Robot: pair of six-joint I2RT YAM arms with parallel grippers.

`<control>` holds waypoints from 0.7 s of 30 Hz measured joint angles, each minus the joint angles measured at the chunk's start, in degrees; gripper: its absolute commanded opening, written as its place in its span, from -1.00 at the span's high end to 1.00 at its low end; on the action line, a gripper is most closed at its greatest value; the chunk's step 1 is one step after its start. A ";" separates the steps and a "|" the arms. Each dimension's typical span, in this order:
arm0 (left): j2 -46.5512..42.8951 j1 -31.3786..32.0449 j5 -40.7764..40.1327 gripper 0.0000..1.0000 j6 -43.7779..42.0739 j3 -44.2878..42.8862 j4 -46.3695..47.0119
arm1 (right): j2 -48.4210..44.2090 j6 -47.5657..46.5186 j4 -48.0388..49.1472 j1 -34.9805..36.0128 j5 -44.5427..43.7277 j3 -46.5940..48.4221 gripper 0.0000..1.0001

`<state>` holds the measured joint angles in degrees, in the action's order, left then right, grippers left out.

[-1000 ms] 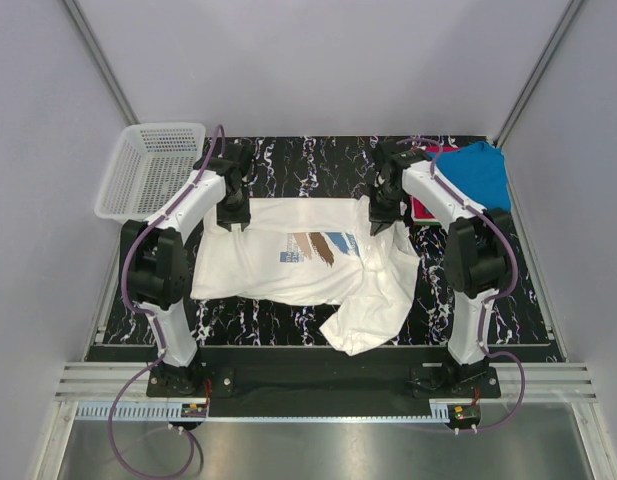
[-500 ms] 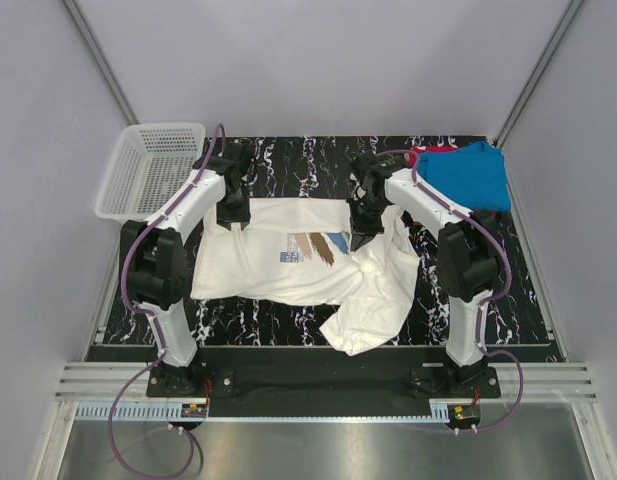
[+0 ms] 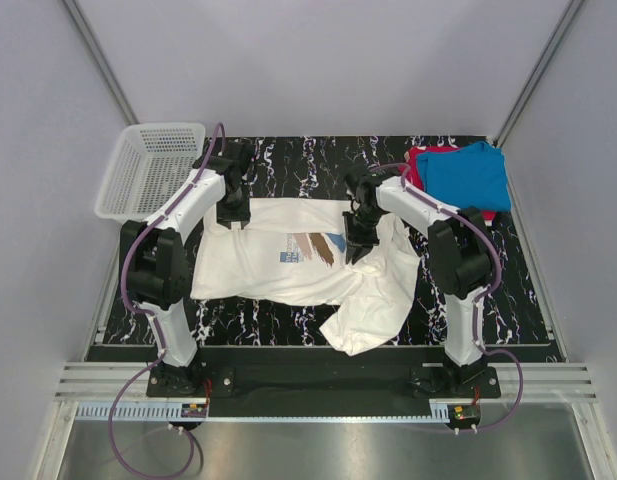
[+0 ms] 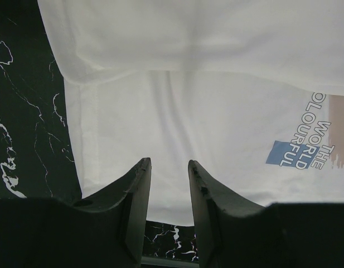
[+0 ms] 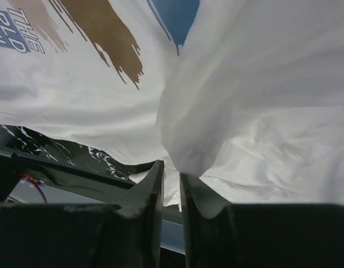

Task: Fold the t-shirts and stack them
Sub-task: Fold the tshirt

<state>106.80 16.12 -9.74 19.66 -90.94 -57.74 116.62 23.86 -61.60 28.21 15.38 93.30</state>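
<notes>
While the left gripper had stayed at the far left corner of the white t-shirt, the right gripper had moved to the left, toward the middle of the table. One second before, it was at the far right edge of this shirt; now it hung just beside the brown and blue print. It had pulled a fold of white cloth with it, so the right side of the shirt lay bunched and doubled over. Its fingers were almost closed but opening, with a ridge of that cloth beside them. The fingers of the left gripper stood a little apart above the flat cloth, and nothing was seen between them.

The white shirt lay across the middle of the table, front up, with a loose wrinkled part reaching the near edge on the right. At the far right corner the blue t-shirt lay on the red t-shirt, of which only a strip at the left showed. As the right arm had left that corner, both were now mostly uncovered and apart from the white shirt. A white basket stood at the far left corner, partly off the table.
</notes>
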 measured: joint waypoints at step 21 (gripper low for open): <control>2.89 -0.17 -2.19 0.14 0.04 -3.69 2.12 | 2.67 -6.03 -0.87 -11.74 -14.75 22.67 0.24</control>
<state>109.69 15.94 -11.92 19.70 -94.63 -55.61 119.28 17.82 -62.48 16.47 0.62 115.96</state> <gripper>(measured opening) 0.425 0.385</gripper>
